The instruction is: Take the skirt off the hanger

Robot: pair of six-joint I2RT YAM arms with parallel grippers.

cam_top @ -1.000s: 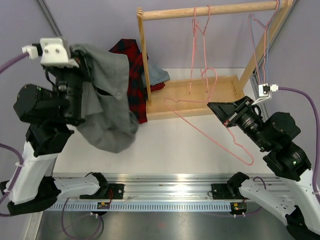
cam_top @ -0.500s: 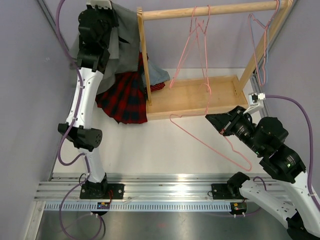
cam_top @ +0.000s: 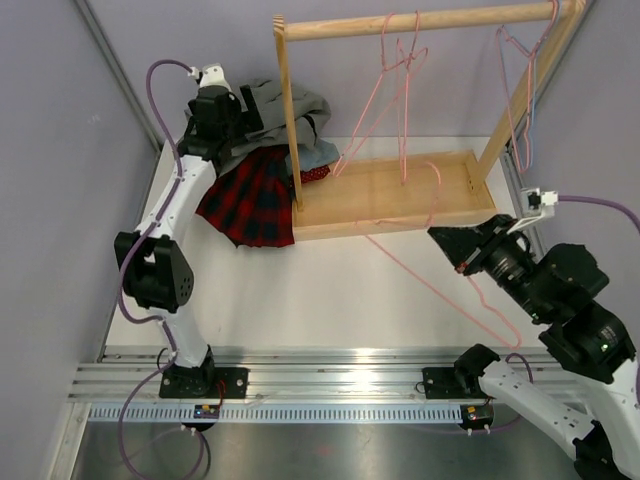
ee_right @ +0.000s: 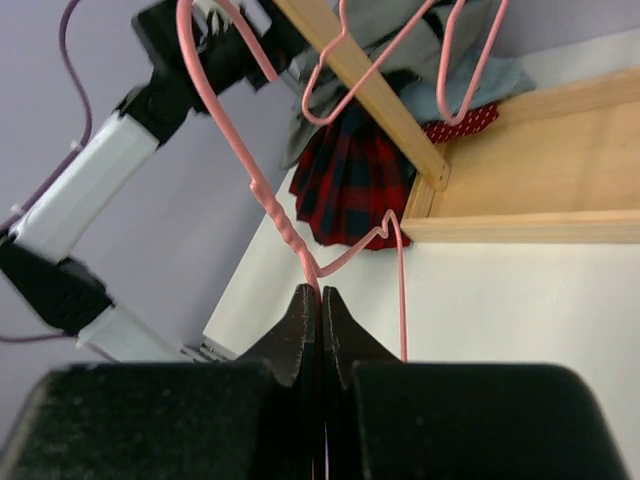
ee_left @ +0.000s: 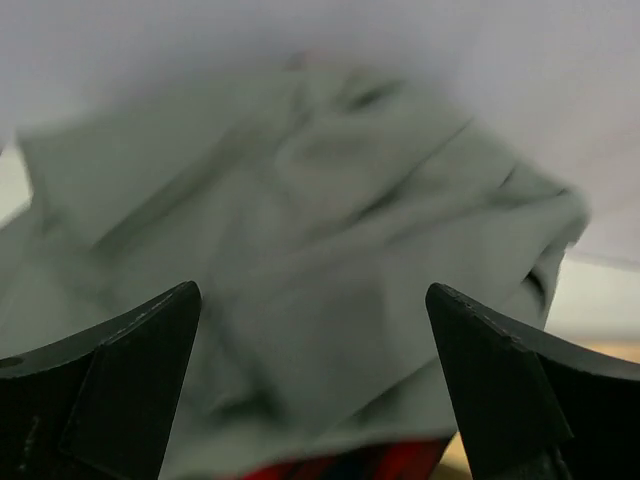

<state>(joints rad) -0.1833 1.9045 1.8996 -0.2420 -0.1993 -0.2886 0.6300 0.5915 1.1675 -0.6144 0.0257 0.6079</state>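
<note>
Lilac walls close off a white tabletop [cam_top: 330, 290], and at its far side stands one wooden rack [cam_top: 460, 17] with a rail on top and a shallow tray for a base. I count two arms and two pincers.

My left pincer [ee_left: 310, 290] is at the far left corner, jaws spread wide with nothing between them. It hangs just over a grey garment [ee_left: 320, 200] that fills its wrist view. My right pincer [ee_right: 320, 295] is pressed fully together on the wire of the hanger [ee_right: 285, 235], gripping just below the twisted neck. That one pink hanger is carried in the air in front of the rack's right half, bare.

One skirt [cam_top: 245, 200], red and dark check, lies fanned out on the tabletop just left of the rack's left post, its far edge tucked under the grey garment. It is well apart from the hanger I am holding.

The heap at that corner has four pieces: the skirt, the grey garment, a light blue cloth [cam_top: 322, 152] and a scrap of red dotted cloth [cam_top: 317, 173] on the tray's left end.

On the rail I make out what look like two pink hangers [cam_top: 388, 60] near the middle. At the right end hang one more pink hanger [cam_top: 512, 95] and one light blue hanger [cam_top: 531, 100].
</note>
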